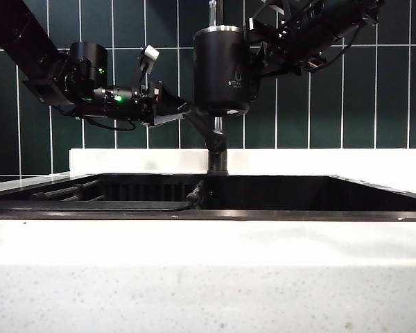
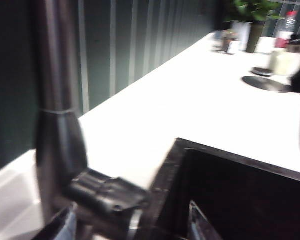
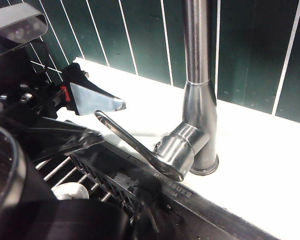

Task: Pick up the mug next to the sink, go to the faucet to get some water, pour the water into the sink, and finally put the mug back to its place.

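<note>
The black mug (image 1: 222,69) with its silver rim hangs upright high above the sink (image 1: 263,191), right in front of the faucet (image 1: 217,149). My right gripper (image 1: 258,59) reaches in from the right and is shut on the mug's side. In the right wrist view the mug (image 3: 15,200) fills the near corner and hides the jaws. My left gripper (image 1: 172,111) is open beside the faucet, and its fingertips (image 3: 97,100) stand on either side of the grey lever (image 3: 135,145). The left wrist view shows the lever (image 2: 107,192) between the two fingertips (image 2: 197,225). No water shows.
A white speckled countertop (image 1: 208,277) runs along the front, and its back ledge (image 1: 333,161) meets the dark green tiled wall (image 1: 333,90). Dark rack bars (image 3: 80,175) lie inside the sink. A potted plant (image 2: 252,20) and small items stand far along the counter.
</note>
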Robot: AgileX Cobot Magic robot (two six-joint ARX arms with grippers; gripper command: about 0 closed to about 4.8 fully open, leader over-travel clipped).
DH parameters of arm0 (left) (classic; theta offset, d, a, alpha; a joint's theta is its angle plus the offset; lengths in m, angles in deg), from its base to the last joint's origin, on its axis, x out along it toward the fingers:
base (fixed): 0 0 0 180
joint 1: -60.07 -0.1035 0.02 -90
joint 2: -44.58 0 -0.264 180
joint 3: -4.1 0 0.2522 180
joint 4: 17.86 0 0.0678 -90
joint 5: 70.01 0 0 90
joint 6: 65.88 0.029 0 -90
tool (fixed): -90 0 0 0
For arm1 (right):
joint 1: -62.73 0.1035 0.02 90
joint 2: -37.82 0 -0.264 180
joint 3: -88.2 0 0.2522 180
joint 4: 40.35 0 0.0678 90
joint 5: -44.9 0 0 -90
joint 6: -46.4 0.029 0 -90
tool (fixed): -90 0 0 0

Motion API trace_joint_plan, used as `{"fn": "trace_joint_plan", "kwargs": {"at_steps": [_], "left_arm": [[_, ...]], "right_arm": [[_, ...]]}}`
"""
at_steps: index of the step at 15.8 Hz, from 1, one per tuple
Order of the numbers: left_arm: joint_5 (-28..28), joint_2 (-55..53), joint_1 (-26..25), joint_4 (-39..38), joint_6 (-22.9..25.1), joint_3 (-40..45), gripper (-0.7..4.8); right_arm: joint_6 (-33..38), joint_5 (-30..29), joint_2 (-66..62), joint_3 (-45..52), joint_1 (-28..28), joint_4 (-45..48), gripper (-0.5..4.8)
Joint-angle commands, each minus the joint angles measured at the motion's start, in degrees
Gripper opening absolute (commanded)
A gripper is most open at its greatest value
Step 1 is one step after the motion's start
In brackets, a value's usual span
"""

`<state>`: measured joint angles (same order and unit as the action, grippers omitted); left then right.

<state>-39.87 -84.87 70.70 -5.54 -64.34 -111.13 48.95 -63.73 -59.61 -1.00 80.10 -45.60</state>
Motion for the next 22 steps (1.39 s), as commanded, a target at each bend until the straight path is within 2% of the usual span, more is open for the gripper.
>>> {"fn": "trace_joint_plan", "kwargs": {"at_steps": [1, 5, 19, 22], "left_arm": [[1.97, 0.26, 0.07, 0.55, 1.46, -0.2, 2.76], [5.22, 0.26, 0.07, 0.57, 1.92, -0.2, 2.76], [6.69, 0.22, 0.09, 0.55, 2.84, -0.17, 2.76], [18.18, 0.24, 0.09, 0.55, 2.93, -0.2, 2.71]], "right_arm": [[0.28, -0.59, 0.55, -0.61, 0.11, 2.93, 0.08], [0.28, -0.59, 0.55, -0.7, 0.15, 4.5, 0.08], [0.48, -1.03, -1.09, -2.38, 0.44, 6.75, 0.08], [0.46, -1.03, -1.09, -2.38, 0.44, 6.73, 0.08]]}}
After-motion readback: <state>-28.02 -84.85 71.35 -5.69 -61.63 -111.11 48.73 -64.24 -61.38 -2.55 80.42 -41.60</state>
